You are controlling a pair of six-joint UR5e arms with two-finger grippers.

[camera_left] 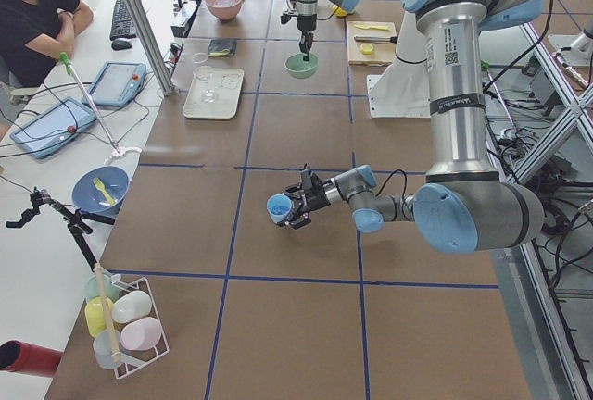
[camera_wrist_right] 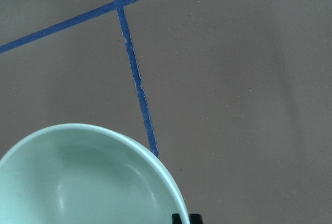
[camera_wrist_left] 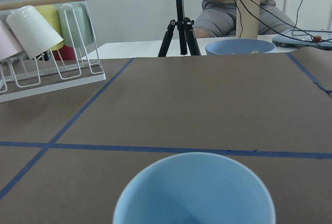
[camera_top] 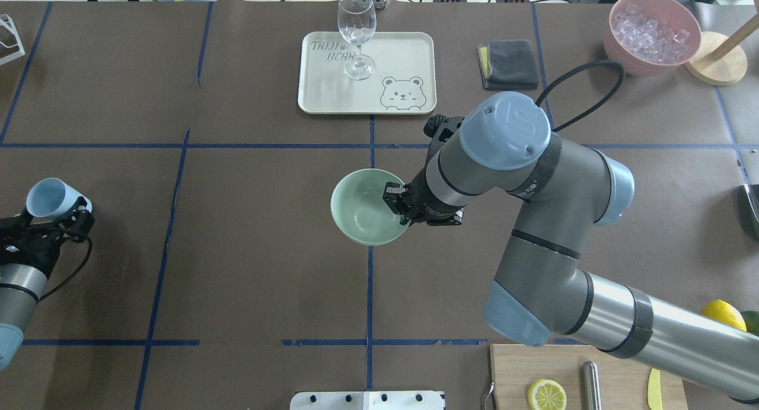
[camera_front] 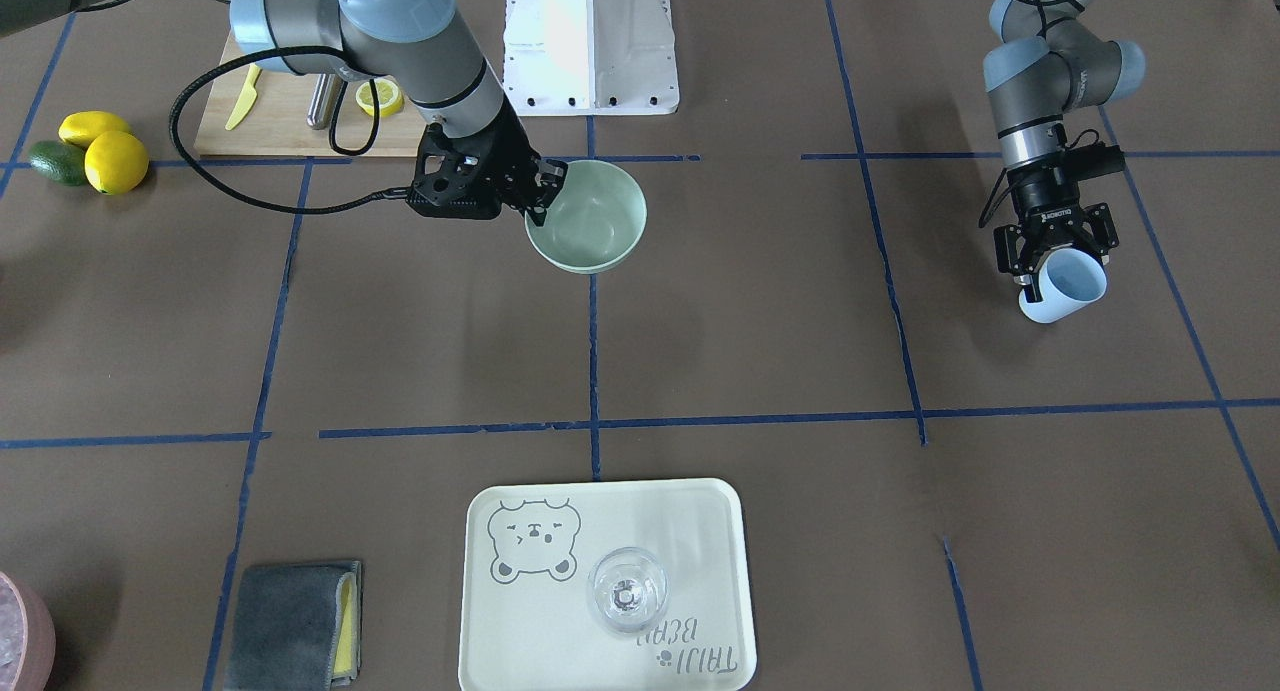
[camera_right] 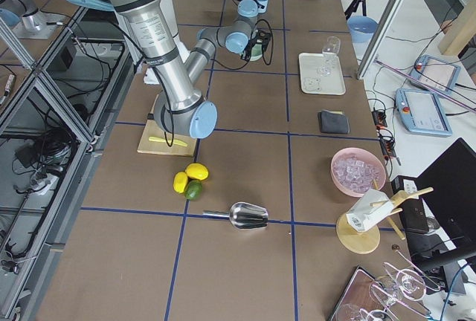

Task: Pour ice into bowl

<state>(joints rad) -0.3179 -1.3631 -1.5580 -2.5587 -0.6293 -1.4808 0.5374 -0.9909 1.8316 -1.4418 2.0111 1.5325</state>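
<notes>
The pale mint-green bowl (camera_front: 592,223) is empty and sits near the table's centre line; it also shows in the overhead view (camera_top: 360,214) and the right wrist view (camera_wrist_right: 78,182). My right gripper (camera_top: 396,205) is shut on the bowl's rim (camera_front: 545,193). My left gripper (camera_front: 1055,261) is open around a light blue cup (camera_front: 1072,285) on the table at my far left (camera_top: 50,197). No ice shows in the cup's mouth (camera_wrist_left: 194,190). The ice (camera_top: 652,29) lies heaped in a pink container (camera_top: 628,64) at the far right corner.
A cream tray (camera_top: 409,54) carries a clear wine glass (camera_top: 357,36). A grey cloth (camera_top: 509,63) lies beside it. A cutting board (camera_front: 280,121) with a lemon half (camera_front: 380,97), whole lemons (camera_front: 115,161) and a metal scoop (camera_right: 249,215) are on my right.
</notes>
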